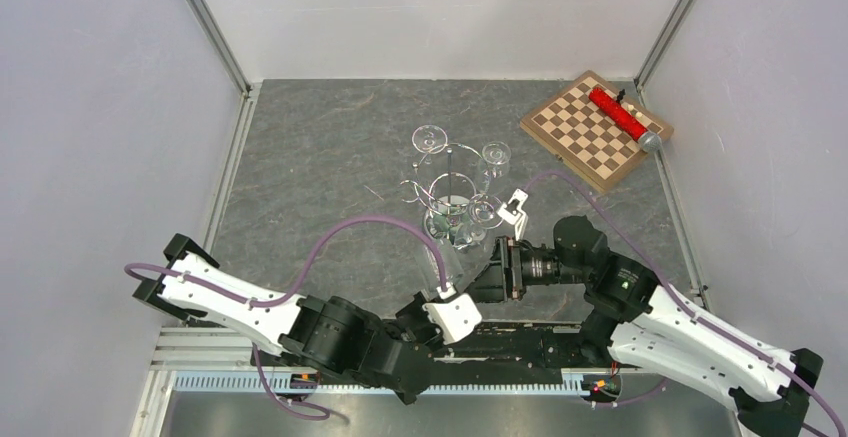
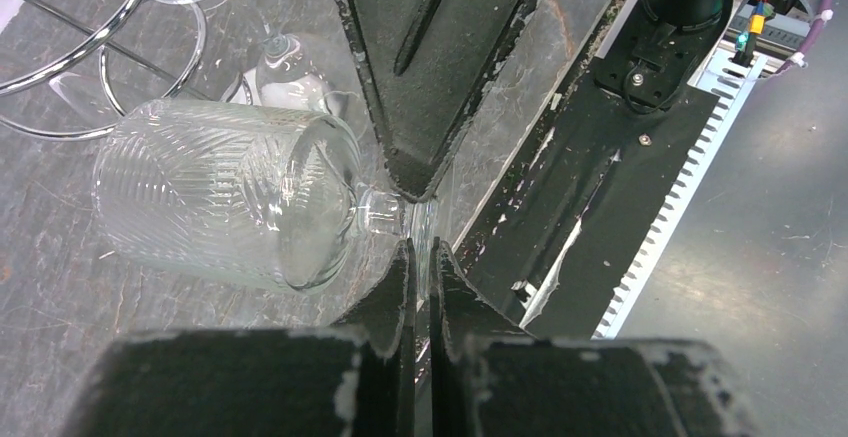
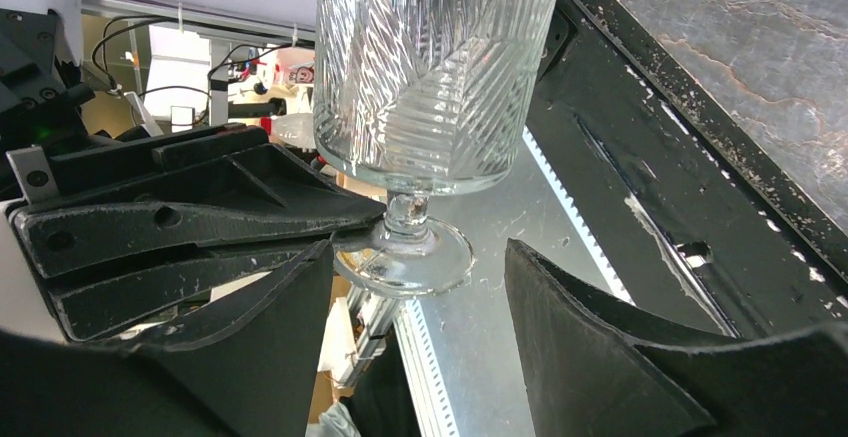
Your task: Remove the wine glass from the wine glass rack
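While the left gripper [image 2: 422, 257] clamps its foot, the clear, ribbed, short-stemmed wine glass [image 2: 220, 197] is near the chrome wire rack [image 1: 452, 202]. The right gripper [image 3: 418, 252] gapes.

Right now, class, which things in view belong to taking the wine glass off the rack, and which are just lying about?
Part of the job:
- ribbed wine glass
- chrome wine glass rack
- left gripper, shut on the glass's base
- right gripper, open around that base

Lying about:
- chessboard
- red tube-like object on the chessboard
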You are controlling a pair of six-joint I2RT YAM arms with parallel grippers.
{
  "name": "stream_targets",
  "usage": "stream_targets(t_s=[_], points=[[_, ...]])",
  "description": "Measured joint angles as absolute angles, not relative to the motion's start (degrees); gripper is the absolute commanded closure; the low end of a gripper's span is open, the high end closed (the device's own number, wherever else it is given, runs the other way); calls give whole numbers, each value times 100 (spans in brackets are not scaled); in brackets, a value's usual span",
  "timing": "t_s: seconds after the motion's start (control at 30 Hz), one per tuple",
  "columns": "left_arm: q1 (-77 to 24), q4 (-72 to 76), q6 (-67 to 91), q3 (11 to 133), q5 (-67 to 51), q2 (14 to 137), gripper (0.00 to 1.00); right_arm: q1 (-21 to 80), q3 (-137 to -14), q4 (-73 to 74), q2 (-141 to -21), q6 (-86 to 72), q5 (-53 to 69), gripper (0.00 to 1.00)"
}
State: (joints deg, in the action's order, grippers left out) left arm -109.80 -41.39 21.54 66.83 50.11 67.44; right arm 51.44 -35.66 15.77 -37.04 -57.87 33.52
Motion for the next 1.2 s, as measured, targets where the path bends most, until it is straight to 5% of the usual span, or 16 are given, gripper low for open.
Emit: stream_targets(t_s=[0.7,1.2], points=[[-11212,-4005,2132,6602,5387,6626,98,5795,-3612,819,-4077,-6114,2733,43],[-11382,-3872,1935,6598,5675,6733,98,5981,-3568,513,-4217,-6309,2550,71]])
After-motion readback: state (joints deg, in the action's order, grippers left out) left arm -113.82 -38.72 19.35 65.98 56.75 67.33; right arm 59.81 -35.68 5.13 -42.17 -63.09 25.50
